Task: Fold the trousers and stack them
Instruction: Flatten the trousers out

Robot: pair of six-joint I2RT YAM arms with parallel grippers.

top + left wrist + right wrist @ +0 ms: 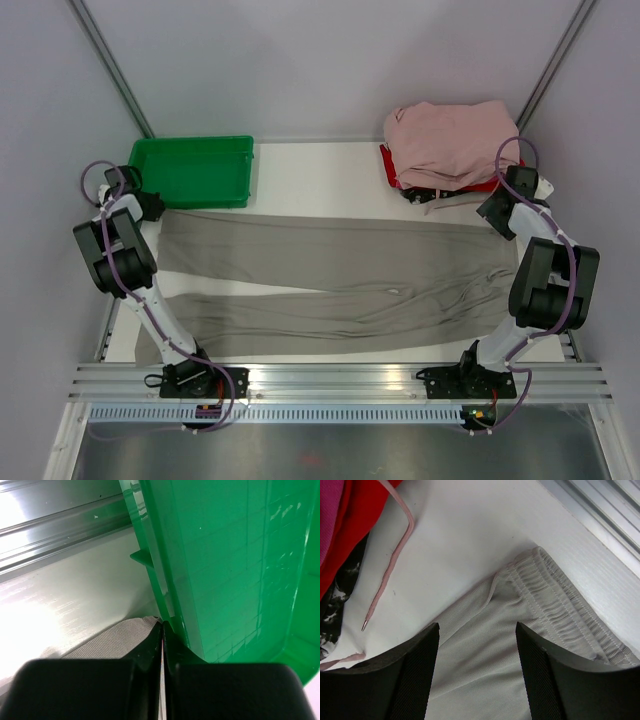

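The grey-beige trousers (pixel 330 270) lie spread flat across the table, legs to the left and waistband to the right. My left gripper (pixel 146 205) is at the far-left hem corner, beside the green bin. In the left wrist view its jaws (pixel 163 626) are pressed together, with ribbed trouser fabric (pixel 110 640) showing just under the left finger; a thin strip of fabric shows between them. My right gripper (pixel 497 215) hovers over the far corner of the waistband. In the right wrist view it is open (pixel 477 627), with trouser fabric (pixel 480 675) and the elastic waistband (pixel 560 610) below.
A green bin (pixel 195 170) (pixel 235 570) stands at the back left, touching distance from the left fingers. A pile of pale pink garments (pixel 450 140) sits on a red item (pixel 350 520) at the back right; its pink drawstring (pixel 395 555) trails onto the table. Aluminium rails (pixel 340 380) border the table's near edge.
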